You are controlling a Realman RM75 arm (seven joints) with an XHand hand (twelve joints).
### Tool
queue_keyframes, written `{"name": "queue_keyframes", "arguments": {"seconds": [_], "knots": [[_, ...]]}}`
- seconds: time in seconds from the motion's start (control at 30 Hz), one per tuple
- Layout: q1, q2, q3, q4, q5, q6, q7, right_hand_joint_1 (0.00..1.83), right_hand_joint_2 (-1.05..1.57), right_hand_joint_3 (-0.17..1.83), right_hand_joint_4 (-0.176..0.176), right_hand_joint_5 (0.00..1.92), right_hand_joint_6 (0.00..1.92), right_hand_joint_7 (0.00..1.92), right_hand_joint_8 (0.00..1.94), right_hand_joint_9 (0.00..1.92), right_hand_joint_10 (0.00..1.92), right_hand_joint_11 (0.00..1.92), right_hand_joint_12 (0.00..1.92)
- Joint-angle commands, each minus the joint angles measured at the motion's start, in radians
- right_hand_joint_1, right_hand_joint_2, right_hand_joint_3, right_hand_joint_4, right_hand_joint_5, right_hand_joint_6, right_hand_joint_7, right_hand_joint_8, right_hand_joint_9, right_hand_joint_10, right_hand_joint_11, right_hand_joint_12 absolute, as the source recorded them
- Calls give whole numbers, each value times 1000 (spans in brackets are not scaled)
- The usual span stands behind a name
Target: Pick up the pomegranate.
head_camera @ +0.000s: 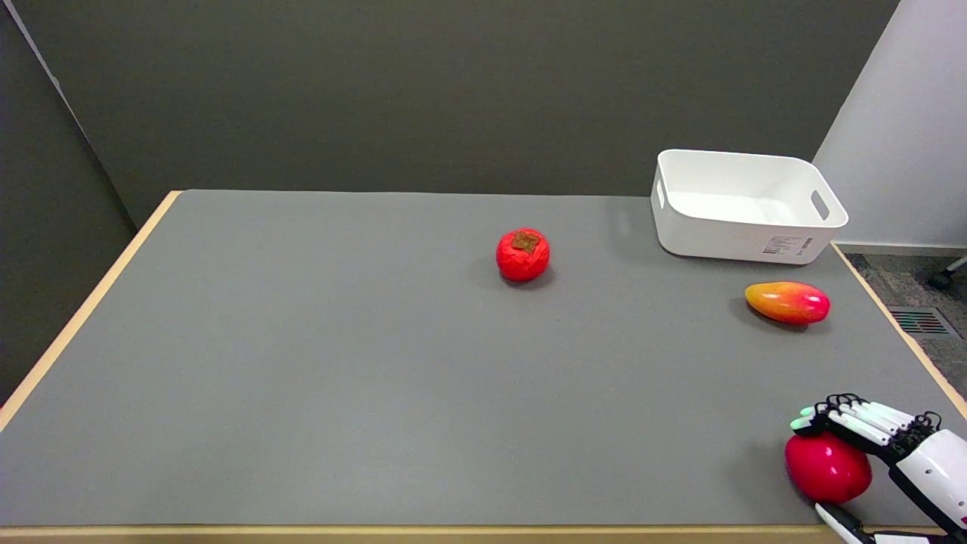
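Observation:
The pomegranate point(825, 468), a glossy red ball, is at the table's near right corner. My right hand point(880, 438) reaches in from the lower right and grips it. The fingers point(854, 419) curl over the fruit's top and the thumb point(837, 520) comes in below it. The hand hides the fruit's top edge. The fruit still touches the table.
A red persimmon point(523, 255) with a brown calyx sits near the table's middle. A yellow-red mango point(787, 302) lies at the right, in front of a white bin point(744, 227) at the far right corner. The table's front edge point(453, 533) runs just below the hand.

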Motion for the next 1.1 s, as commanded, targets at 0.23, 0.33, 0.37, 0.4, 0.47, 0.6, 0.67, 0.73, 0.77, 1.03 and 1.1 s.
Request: {"name": "queue_keyframes", "arguments": {"seconds": [0.23, 0.33, 0.37, 0.4, 0.47, 0.6, 0.67, 0.73, 0.77, 1.03, 1.1], "knots": [[62, 11, 4, -21, 89, 0, 6, 1177, 1197, 134, -117, 566, 1525, 865, 1315, 777, 1225, 696, 1647], [80, 32, 5, -15, 118, -1, 19, 1179, 1169, 185, -116, 579, 1509, 871, 1330, 800, 1256, 708, 1663], [90, 41, 5, -15, 123, -1, 31, 1179, 1165, 192, -116, 580, 1506, 871, 1333, 803, 1260, 711, 1667], [98, 50, 5, -15, 128, -1, 44, 1176, 1164, 199, -115, 581, 1503, 868, 1344, 810, 1267, 729, 1683], [118, 70, 7, -15, 137, -1, 74, 1173, 1162, 208, -114, 581, 1500, 865, 1357, 819, 1275, 751, 1705], [150, 105, 8, -8, 154, -3, 104, 1184, 1128, 265, -126, 590, 1484, 877, 1372, 832, 1297, 774, 1757], [175, 130, 9, -3, 170, -4, 119, 1188, 1117, 283, -131, 594, 1477, 880, 1374, 838, 1306, 785, 1773], [202, 150, 9, 4, 196, -7, 132, 1190, 1110, 297, -138, 597, 1474, 883, 1376, 848, 1311, 816, 1798], [219, 161, 9, 7, 202, -8, 136, 1190, 1108, 301, -138, 598, 1473, 883, 1377, 850, 1313, 819, 1802], [357, 274, -43, 40, 261, -103, 137, 1192, 1101, 313, -141, 600, 1468, 885, 1381, 853, 1321, 829, 1829], [403, 307, -80, 36, 295, -127, 137, 1192, 1101, 312, -142, 599, 1468, 885, 1381, 853, 1321, 829, 1829]]}}
